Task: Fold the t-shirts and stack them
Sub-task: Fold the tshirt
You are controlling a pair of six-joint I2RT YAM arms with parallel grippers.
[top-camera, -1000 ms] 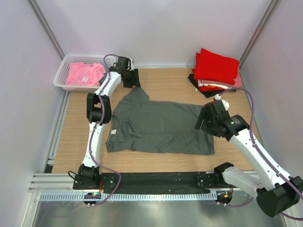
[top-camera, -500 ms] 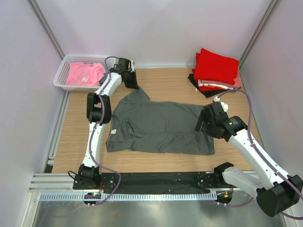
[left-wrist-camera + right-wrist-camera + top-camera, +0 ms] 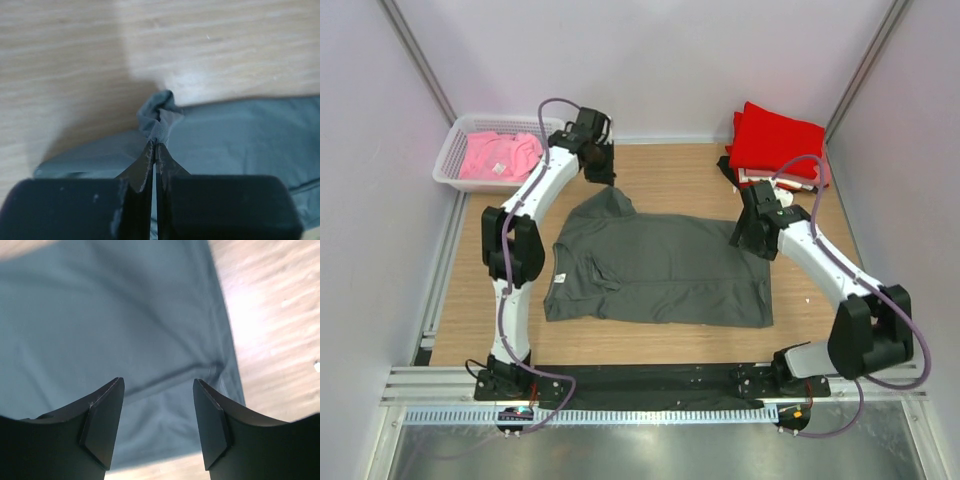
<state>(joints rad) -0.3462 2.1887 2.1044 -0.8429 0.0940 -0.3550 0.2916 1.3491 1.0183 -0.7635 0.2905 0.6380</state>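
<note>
1. Dark grey t-shirt [image 3: 660, 270] lies spread across the middle of the top view on the wooden table [image 3: 670, 165]. It is mostly flat, with its neck end toward the left of the frame and its hem toward the right. A small white neck label [image 3: 558, 281] shows near its left edge.
2. One sleeve of the dark grey t-shirt is drawn into a narrow peak at the upper left of the cloth, pointing toward the top of the frame.
3. The left pincer [image 3: 605, 180] sits right at that peak, left of centre in the upper part of the top view. In the left wrist view its fingers [image 3: 140, 172] are pressed together, with a bunched fold of the grey cloth caught at their tips.
4. The right pincer [image 3: 748, 232] is at the upper right corner of the shirt, with its fingers spread wide and gripping nothing. In the right wrist view the fingers [image 3: 102, 420] frame grey cloth, with the shirt's edge and bare wood to the right. I cannot tell whether the tips touch the cloth.
5. A stack of folded shirts sits in the upper right of the top view, well apart from the grey one. A red t-shirt [image 3: 775, 140] is on top and a black t-shirt [image 3: 728, 166] shows at the stack's lower left edge.
6. A pink t-shirt [image 3: 500, 155] lies crumpled inside the white basket [image 3: 448, 170] in the upper left of the frame, just beside the left arm.
</note>
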